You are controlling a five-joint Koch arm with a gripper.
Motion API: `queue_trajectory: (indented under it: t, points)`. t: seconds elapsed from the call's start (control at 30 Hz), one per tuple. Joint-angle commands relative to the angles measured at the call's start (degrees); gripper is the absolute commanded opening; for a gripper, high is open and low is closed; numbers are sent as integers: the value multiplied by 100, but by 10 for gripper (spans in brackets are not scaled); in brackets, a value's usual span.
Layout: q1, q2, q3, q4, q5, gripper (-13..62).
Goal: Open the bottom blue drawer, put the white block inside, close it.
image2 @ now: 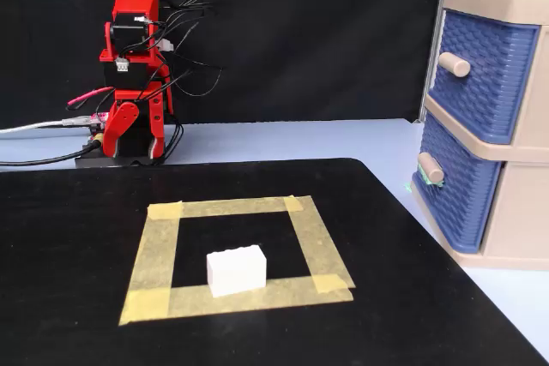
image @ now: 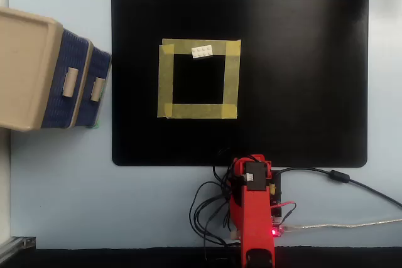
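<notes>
White block (image2: 236,269) resting on the near strip of the yellow tape square (image2: 158,255) on the black mat (image2: 69,297) — overhead, on the square's top strip (image: 203,51). Bottom blue drawer (image2: 456,184) shut in the beige cabinet (image2: 519,220) at the mat's edge, upper blue drawer (image2: 480,70) shut too. Red arm (image2: 133,75) folded upright at its base, well apart from block and drawers — gripper (image2: 153,150) pointing down, jaws together or apart: cannot tell.

I worked at a pale blue table (image: 63,186) covered by a black mat (image: 301,80), with a dark curtain (image2: 326,32) hanging behind it.
</notes>
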Motion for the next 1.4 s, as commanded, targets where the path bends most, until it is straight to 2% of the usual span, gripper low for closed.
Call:
queue_trajectory:
  t: [0.0, 0.27, 0.5, 0.57, 0.63, 0.77, 0.87, 0.93, 1.07, 1.17, 1.27, 1.37]
  points:
    - [-44, 352, 88, 650, 70, 347]
    - [-26, 352, 0, 765, 35, 351]
    - [-176, 202, -3287, 729, -158, 338]
    - [-457, -97, -3674, 413, -554, 338]
    - [-1345, -396, -3454, -193, -1529, 338]
    - [-3604, -1099, -2382, -2760, -4896, 339]
    - [-4509, -1740, -1705, -5792, -6996, 339]
    - [-4693, -2092, -1380, -7673, -7822, 339]
    - [-5071, -3313, -1046, -11637, -8877, 339]
    - [-5405, -4720, -1283, -13500, -8965, 339]
    - [-5581, -5818, -2021, -14396, -8947, 340]
    - [-5897, -6381, -2610, -14414, -8930, 340]
